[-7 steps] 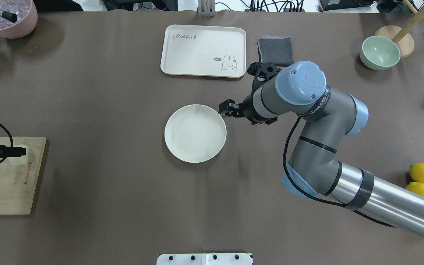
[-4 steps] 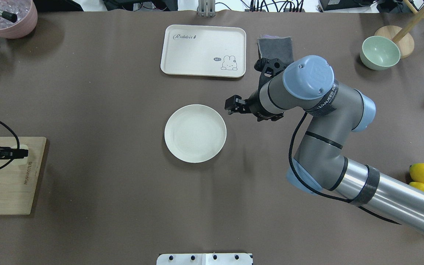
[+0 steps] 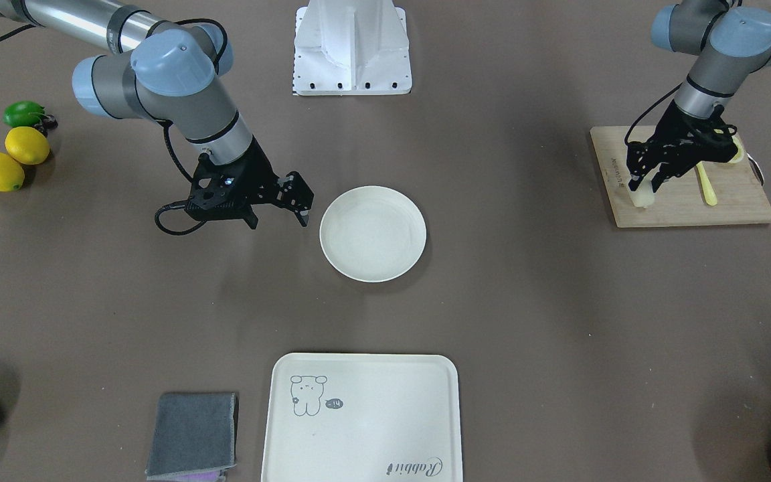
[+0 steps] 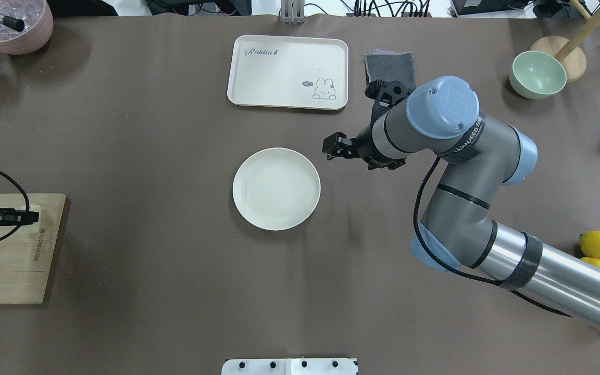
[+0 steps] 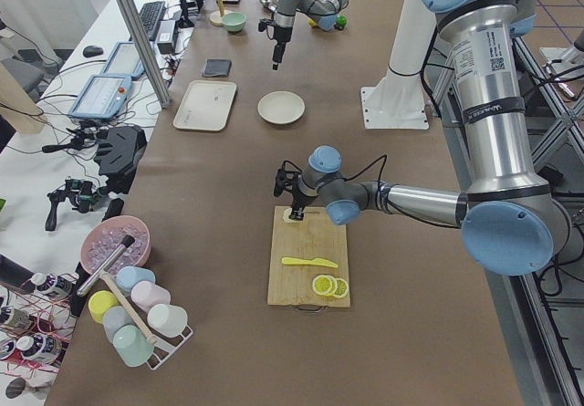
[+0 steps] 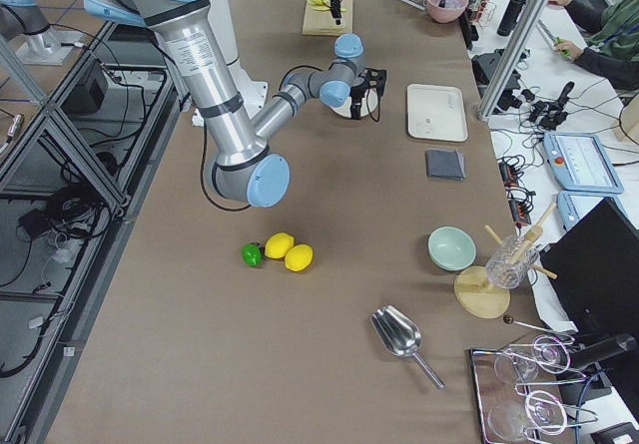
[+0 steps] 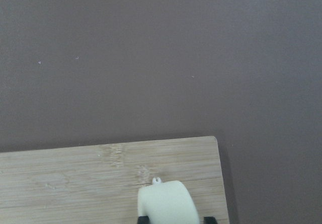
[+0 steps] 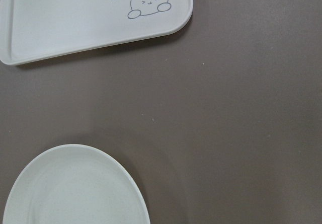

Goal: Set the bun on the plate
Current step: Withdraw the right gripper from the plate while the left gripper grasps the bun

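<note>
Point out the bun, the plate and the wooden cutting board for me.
bun point(image 7: 166, 204), left wrist view, on its pale top face.
plate point(image 4: 276, 188), overhead view, on its bare centre.
cutting board point(image 3: 683, 211), front-facing view, on bare wood near its edge.

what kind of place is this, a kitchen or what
Most likely a robotics lab, not a kitchen: a left arm and right arm work over a covered table with props like a plate and cutting board, and a side bench holds tablets and cables.
</note>
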Robot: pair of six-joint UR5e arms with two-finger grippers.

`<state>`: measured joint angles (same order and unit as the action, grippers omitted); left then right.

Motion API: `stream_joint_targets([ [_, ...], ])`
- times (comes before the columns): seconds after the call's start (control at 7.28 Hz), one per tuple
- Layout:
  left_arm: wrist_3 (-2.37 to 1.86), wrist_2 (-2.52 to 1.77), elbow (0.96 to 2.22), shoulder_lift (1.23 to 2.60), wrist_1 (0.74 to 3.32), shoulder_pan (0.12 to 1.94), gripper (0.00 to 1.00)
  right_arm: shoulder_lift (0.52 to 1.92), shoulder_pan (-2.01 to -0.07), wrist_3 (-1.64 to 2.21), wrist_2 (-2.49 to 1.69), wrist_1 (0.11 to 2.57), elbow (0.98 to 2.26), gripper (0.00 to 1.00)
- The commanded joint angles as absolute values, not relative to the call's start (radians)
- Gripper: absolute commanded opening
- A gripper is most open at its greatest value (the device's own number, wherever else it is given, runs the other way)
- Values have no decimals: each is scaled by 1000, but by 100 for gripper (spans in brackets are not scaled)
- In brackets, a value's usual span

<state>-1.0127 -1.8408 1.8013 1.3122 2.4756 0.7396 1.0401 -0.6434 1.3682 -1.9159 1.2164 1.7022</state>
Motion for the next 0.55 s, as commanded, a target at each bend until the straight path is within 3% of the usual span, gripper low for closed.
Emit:
stream_joint_targets([
  [0.0, -999, -1845, 1818, 1309, 2477, 753, 0, 1040, -656, 1368, -1917, 1216, 1709, 99],
  [0.41, -923, -1937, 1874, 1333, 2410, 845, 0, 1040, -701, 1368, -1963, 1219, 1716, 100],
])
